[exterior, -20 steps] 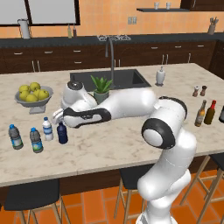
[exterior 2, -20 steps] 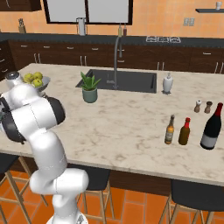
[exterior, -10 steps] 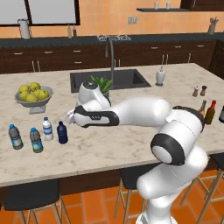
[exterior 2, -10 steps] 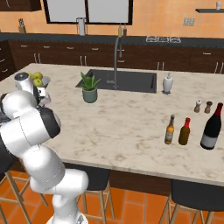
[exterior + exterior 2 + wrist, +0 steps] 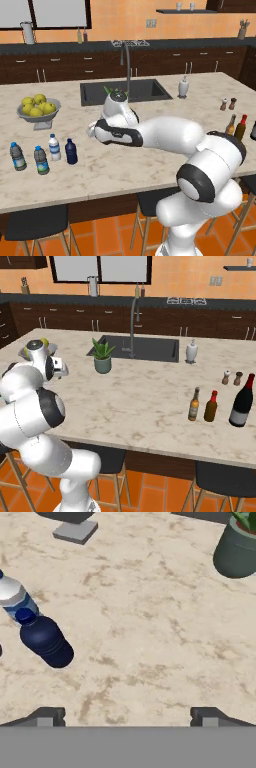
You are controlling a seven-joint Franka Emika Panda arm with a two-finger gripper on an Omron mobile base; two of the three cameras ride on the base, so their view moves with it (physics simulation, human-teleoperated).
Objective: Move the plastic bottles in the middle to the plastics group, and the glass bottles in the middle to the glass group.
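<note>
Gripper [image 5: 127,714] jaws wide apart, empty, above bare counter [image 5: 150,160]. Dark navy bottle [image 5: 71,151] stands upright to its left, well apart, just beside the white water bottle [image 5: 54,147], in the plastics group [image 5: 37,155].

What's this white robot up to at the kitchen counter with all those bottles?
It is sorting bottles by material. Its gripper hangs over the counter with the jaws open and nothing held, near the dark navy bottle, which stands beside three blue-capped water bottles. At the other end, an amber beer bottle stands next to a red-necked bottle and a wine bottle.
</note>
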